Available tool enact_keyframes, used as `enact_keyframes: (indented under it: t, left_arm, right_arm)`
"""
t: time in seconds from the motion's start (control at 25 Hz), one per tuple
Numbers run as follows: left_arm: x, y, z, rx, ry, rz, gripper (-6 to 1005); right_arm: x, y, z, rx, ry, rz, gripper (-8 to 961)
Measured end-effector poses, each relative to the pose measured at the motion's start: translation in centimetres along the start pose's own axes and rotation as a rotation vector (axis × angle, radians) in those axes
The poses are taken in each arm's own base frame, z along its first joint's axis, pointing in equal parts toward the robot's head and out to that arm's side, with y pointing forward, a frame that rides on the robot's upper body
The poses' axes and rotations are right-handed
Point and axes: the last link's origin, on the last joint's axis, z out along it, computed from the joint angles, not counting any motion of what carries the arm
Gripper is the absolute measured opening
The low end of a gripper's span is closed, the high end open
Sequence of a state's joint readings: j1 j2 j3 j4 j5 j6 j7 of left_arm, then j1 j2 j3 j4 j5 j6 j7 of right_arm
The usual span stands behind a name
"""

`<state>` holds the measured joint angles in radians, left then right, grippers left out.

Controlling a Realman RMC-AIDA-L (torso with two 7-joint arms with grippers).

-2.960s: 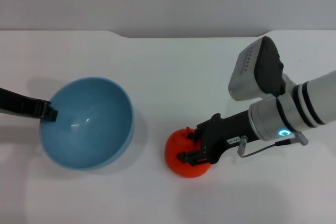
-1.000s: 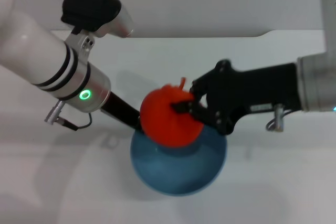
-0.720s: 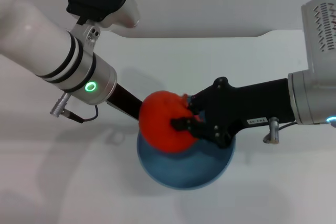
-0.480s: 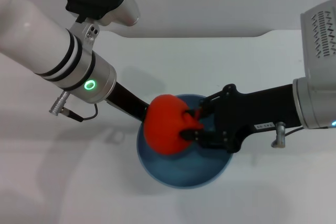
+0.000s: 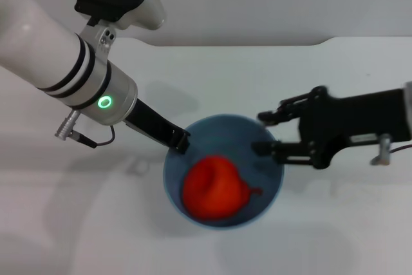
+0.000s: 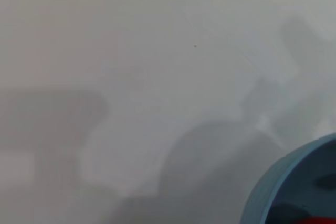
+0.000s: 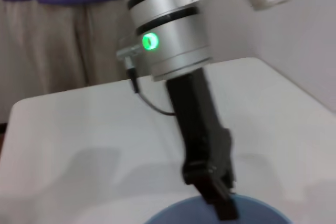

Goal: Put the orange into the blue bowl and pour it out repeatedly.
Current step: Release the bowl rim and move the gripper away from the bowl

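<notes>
The orange (image 5: 214,187) lies inside the blue bowl (image 5: 267,188), which is held up off the white table. My left gripper (image 5: 179,140) is shut on the bowl's rim at its left side; it also shows in the right wrist view (image 7: 215,190), clamped on the rim (image 7: 262,209). My right gripper (image 5: 265,133) is open and empty, just right of the bowl at its rim. A part of the bowl (image 6: 262,203) shows in the left wrist view.
The white table (image 5: 270,75) spreads all around, with its far edge against a grey wall. A person in purple top and beige trousers (image 7: 52,35) stands beyond the table in the right wrist view.
My right gripper opened and let the orange drop into the bowl, then drew back to the right. Three seconds ago the orange was on the table in that gripper.
</notes>
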<state>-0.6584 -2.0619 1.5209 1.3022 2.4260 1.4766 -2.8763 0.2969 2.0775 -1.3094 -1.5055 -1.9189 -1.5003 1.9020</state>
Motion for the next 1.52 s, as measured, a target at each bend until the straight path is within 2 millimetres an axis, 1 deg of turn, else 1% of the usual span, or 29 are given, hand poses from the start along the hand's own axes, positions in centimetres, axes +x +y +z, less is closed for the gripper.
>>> enact_keyframes:
  t: [0.24, 0.36, 0.52, 0.6, 0.64, 0.68, 0.76, 0.92, 1.12, 1.2, 1.36, 1.52]
  left_arm:
    - [0.2, 0.5, 0.3, -0.003, -0.027, 0.023, 0]
    - [0.1, 1.2, 1.3, -0.002, -0.066, 0.057, 1]
    - [0.2, 2.5, 2.8, 0.009, -0.110, 0.128, 3]
    - [0.4, 3.1, 3.3, 0.017, -0.114, 0.169, 4]
    - [0.6, 3.8, 3.8, 0.025, -0.114, 0.213, 5]
    - [0.6, 3.8, 3.8, 0.025, -0.114, 0.213, 5]
    - [0.8, 4.4, 4.2, 0.038, -0.121, 0.260, 6]
    - [1.0, 4.5, 4.3, 0.043, -0.123, 0.268, 8]
    - [0.9, 4.6, 4.2, 0.054, -0.136, 0.280, 51]
    - [1.0, 4.5, 4.1, 0.059, -0.135, 0.282, 106]
    - [1.7, 4.0, 2.6, 0.061, -0.070, 0.258, 216]
    - [2.8, 2.5, -0.2, 0.048, 0.068, 0.199, 399]
  right_arm:
    - [0.5, -1.4, -3.1, 0.105, -0.064, 0.066, 429]
    - [1.4, -2.2, -4.6, 0.169, -0.089, 0.115, 429]
    - [2.7, -2.9, -6.1, 0.228, -0.113, 0.176, 430]
    - [3.2, -2.9, -6.4, 0.236, -0.117, 0.196, 430]
    - [3.4, -2.9, -6.3, 0.234, -0.119, 0.207, 430]
    - [3.6, -2.9, -6.3, 0.231, -0.120, 0.215, 430]
    - [4.0, -2.9, -6.0, 0.220, -0.123, 0.233, 430]
    - [4.3, -2.9, -5.9, 0.214, -0.123, 0.248, 430]
    - [4.4, -2.9, -6.0, 0.218, -0.126, 0.251, 429]
    - [4.4, -2.9, -6.0, 0.219, -0.126, 0.252, 429]
    - [4.5, -2.9, -6.0, 0.220, -0.126, 0.255, 430]
    - [5.0, -3.0, -5.9, 0.221, -0.127, 0.278, 429]
